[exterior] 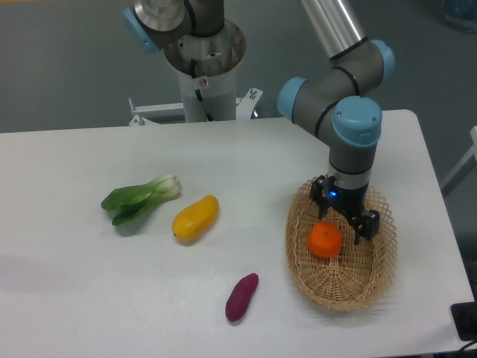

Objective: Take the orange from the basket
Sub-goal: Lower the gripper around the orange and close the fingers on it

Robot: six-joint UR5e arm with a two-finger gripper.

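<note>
One fixed, high front view over table [67, 298]
</note>
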